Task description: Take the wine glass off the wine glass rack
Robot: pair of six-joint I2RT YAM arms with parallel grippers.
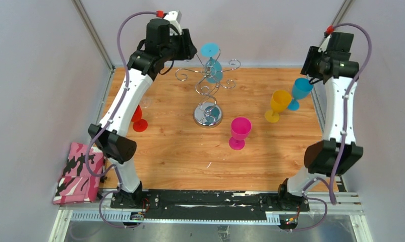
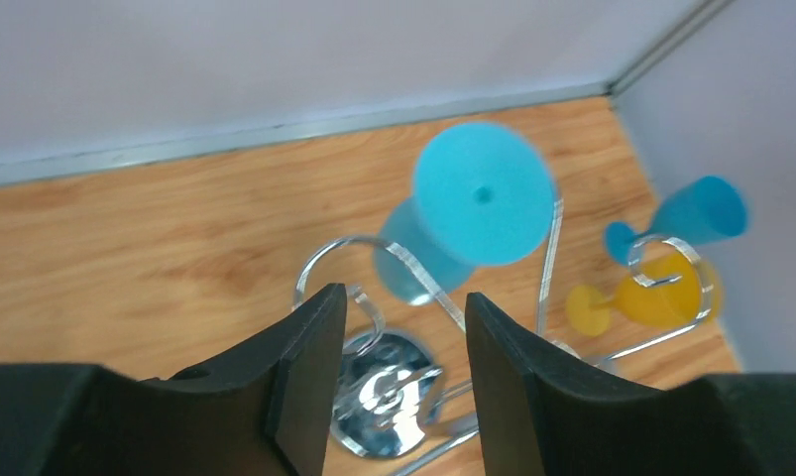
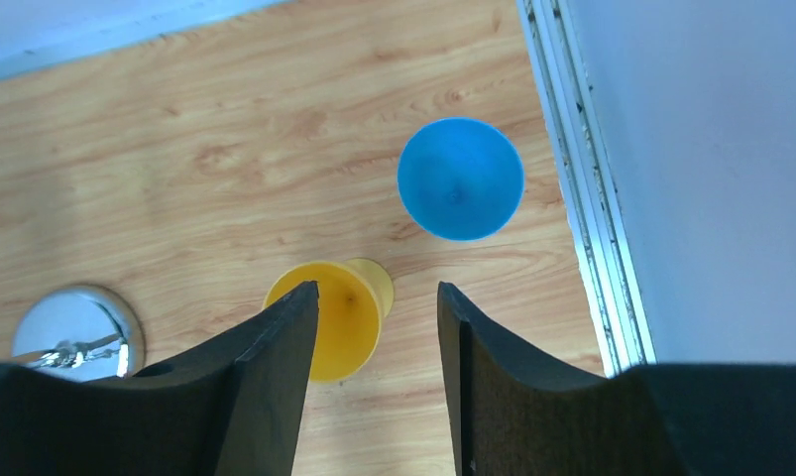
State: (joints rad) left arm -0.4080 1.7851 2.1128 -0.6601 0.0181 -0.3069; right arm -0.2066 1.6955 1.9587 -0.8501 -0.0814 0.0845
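Note:
A cyan wine glass [image 1: 212, 64] hangs upside down on the chrome wine glass rack [image 1: 207, 93], its round foot on top. The rack's mirrored base [image 1: 208, 116] stands at the middle back of the wooden table. My left gripper [image 1: 191, 49] is open and empty, high up, just left of the glass's foot. In the left wrist view the glass [image 2: 483, 193] and the rack's base [image 2: 386, 397] show beyond the open gripper [image 2: 405, 317]. My right gripper [image 1: 311, 68] is open and empty at the back right; in the right wrist view the gripper [image 3: 377, 307] hangs above the table.
A yellow glass [image 1: 278, 105] and a blue glass [image 1: 300, 91] stand at the back right, under my right gripper. A pink glass [image 1: 239, 132] stands in front of the rack. A red glass [image 1: 138, 120] stands behind the left arm. A pink camouflage cloth [image 1: 80, 173] lies at the left edge.

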